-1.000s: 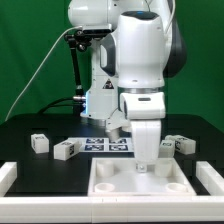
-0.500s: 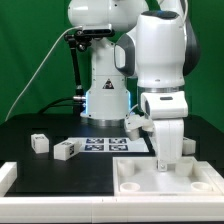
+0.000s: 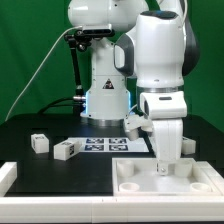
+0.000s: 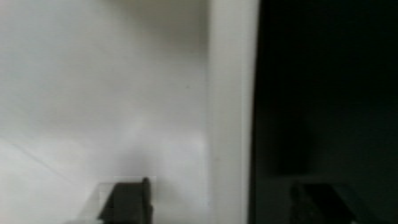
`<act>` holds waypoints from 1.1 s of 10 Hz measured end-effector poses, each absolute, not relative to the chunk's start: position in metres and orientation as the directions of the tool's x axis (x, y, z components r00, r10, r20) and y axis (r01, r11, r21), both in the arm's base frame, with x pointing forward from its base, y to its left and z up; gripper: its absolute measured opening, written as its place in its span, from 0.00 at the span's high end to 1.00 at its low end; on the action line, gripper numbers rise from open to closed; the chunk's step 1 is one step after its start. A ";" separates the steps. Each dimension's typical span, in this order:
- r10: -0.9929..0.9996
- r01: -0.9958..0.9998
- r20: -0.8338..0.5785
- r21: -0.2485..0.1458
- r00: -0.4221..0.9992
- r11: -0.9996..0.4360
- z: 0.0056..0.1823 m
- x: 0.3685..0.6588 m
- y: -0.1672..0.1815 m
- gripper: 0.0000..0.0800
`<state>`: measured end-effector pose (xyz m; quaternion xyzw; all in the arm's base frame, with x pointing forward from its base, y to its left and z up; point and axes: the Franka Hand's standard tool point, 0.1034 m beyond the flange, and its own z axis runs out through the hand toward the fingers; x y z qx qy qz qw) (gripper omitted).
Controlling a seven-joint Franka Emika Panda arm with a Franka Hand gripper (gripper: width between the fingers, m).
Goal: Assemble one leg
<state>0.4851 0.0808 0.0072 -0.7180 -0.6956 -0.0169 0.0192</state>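
Your scene is backed by a plain green wall (image 3: 30, 60), with a black counter (image 3: 30, 125) filling the lower half of the exterior view.

The large white robot arm (image 3: 160, 60) stands at the middle and bends down towards the exterior view's right.

A large flat white tray-like plastic panel with raised rims (image 3: 150, 205) lies at the front of the counter, on the exterior view's right. Behind it, near the arm's base, lies the thin flat white marker board (image 3: 100, 144) with its two rows of black-and-white tags.

Your gripper (image 3: 165, 168) points straight down and reaches the panel's far part. In the blurred wrist view its two dark fingertips (image 4: 128, 200) stand wide apart. Only a white surface, a pale edge and a dark area show between them, so it grasps nothing.

The leg (image 3: 65, 150), a small white oblong plastic block with black-and-white square tags, lies on the counter just beside the marker board, on the exterior view's left, well apart from the gripper. A second block of the same kind (image 3: 38, 143) lies near it, further to that side.
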 end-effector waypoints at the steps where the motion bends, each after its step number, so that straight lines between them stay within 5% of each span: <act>1: 0.998 0.999 0.051 -0.004 0.032 -0.032 0.007 0.485 0.081 0.32; 2: 0.998 0.999 0.051 -0.004 0.032 -0.032 0.007 0.485 0.081 0.22; 7: 0.998 0.999 0.051 -0.003 0.033 -0.033 0.008 0.485 0.080 0.19; 11: 0.984 0.984 0.037 0.023 0.177 -0.178 0.044 0.465 0.090 0.19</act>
